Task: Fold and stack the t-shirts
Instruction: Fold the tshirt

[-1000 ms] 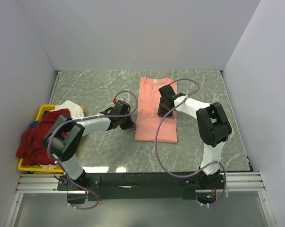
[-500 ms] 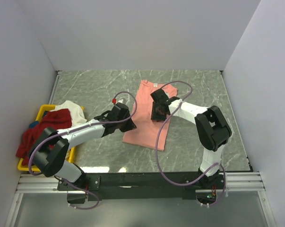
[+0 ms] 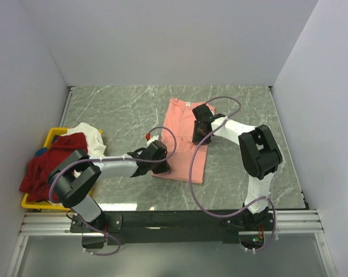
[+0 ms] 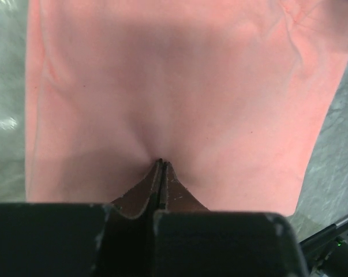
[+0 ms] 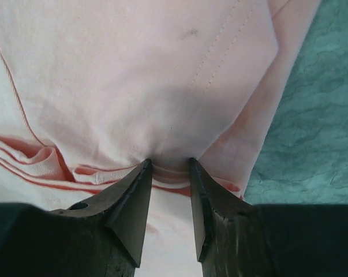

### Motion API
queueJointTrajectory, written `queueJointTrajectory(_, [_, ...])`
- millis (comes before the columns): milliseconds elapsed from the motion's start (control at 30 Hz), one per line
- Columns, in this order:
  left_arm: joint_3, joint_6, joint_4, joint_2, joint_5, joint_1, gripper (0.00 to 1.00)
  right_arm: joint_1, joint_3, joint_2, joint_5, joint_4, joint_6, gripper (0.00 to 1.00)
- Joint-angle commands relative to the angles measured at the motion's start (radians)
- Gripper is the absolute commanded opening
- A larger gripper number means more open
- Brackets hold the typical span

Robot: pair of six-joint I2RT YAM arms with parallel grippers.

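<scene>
Now L jaws pinch pink tee (image 3: 179, 128) — on table (image 3: 113, 109).

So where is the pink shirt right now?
Top view: the salmon-pink shirt lies mid-table, right of the yellow bin, pinched by the left gripper.

- Three t-shirts: one salmon-pink t-shirt (image 3: 179, 122), one dark red t-shirt (image 3: 47, 167), one white t-shirt (image 3: 90, 134).
- One yellow bin (image 3: 35, 203).
- Two pincers: left pincer (image 4: 160, 164), right pincer (image 5: 169, 164).
</scene>
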Motion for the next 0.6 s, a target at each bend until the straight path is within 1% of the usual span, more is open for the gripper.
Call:
queueJointTrajectory(0, [-0.064, -0.047, -0.009, -0.016, -0.032, -0.058, 0.01, 0.005, 0.006, 0.033, 0.001, 0.000, -0.027, 0.40])
queueJointTrajectory(133, [-0.112, -0.124, -0.010, -0.056, -0.065, -0.137, 0.01, 0.017, -0.029, 0.017, -0.001, 0.013, -0.036, 0.39])
queueJointTrajectory(333, [-0.153, -0.201, -0.038, -0.126, -0.102, -0.228, 0.01, 0.041, -0.146, -0.067, -0.004, 0.053, -0.039, 0.39])
queueJointTrajectory(433, [-0.173, -0.214, -0.053, -0.171, -0.113, -0.237, 0.01, 0.037, -0.186, -0.112, 0.007, 0.061, -0.042, 0.39])
queueJointTrajectory(567, [-0.150, -0.193, -0.111, -0.241, -0.137, -0.237, 0.01, 0.011, -0.165, -0.193, 0.030, 0.026, -0.045, 0.40])
